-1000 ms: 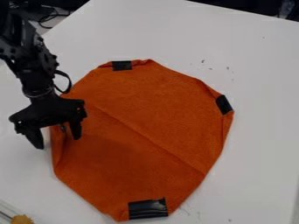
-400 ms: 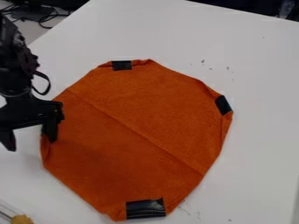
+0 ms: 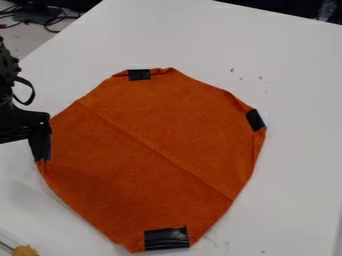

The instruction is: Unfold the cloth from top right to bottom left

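1. Your claw (image 3: pixel 27 145) has moved left since the earlier frame, and the cloth's left edge has come out with it.
2. You have the claw spread wide at the left rim of the orange cloth (image 3: pixel 150 150), which lies mid-desk; it touches the fabric but doesn't look clamped on it.
3. Ease towards the desk's lower-left side, low and slow, keeping light pressure; too much lift would probably lose the edge, too much push could drag the whole cloth.
4. Watch the crease and the black tape (image 3: pixel 167 238) at the bottom; if that slides, ease off.
5. Your desk (image 3: pixel 294 150) is white, with dark specks near the cloth.
6. Beyond its upper-left edge you have cables (image 3: pixel 50 15).
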